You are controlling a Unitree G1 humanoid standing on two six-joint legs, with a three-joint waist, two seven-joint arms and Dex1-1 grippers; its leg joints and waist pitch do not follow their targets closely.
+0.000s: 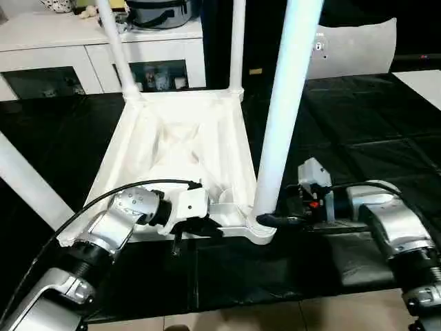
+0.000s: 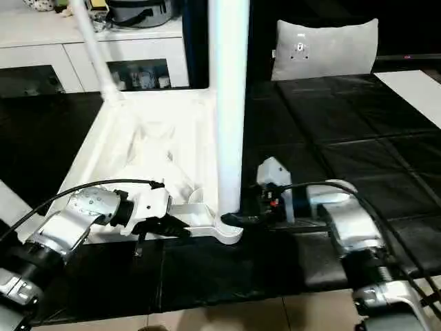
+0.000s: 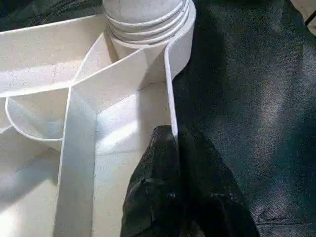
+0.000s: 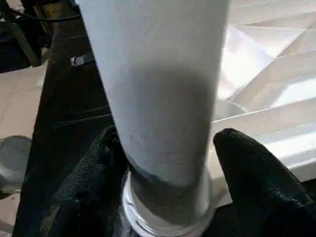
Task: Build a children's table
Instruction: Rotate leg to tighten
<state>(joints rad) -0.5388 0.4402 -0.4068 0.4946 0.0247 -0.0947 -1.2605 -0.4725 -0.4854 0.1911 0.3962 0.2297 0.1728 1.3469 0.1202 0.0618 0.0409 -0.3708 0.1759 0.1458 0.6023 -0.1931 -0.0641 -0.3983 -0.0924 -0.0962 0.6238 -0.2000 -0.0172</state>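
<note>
The white table top (image 1: 179, 138) lies upside down on the black mat, its ribbed underside facing up. Legs stand in the far left socket (image 1: 117, 48), the far right socket (image 1: 237, 41) and the near right socket (image 1: 286, 103). A fourth leg (image 1: 27, 183) slants off the left edge by the near left corner. My left gripper (image 1: 200, 231) is shut on the top's near rim (image 3: 170, 98), one finger on each side of the wall. My right gripper (image 1: 272, 221) is shut on the near right leg (image 4: 158, 98) just above its threaded base, with its fingers (image 4: 256, 182) on both sides of it.
A white glass-door cabinet (image 1: 69, 41) with a pot (image 1: 158, 10) stands at the back. A grey cushion (image 1: 351, 45) leans at the back right, and a white sheet (image 1: 424, 83) lies at the right edge. The black mat (image 1: 358, 138) ends at the tiled floor (image 1: 241, 317) in front.
</note>
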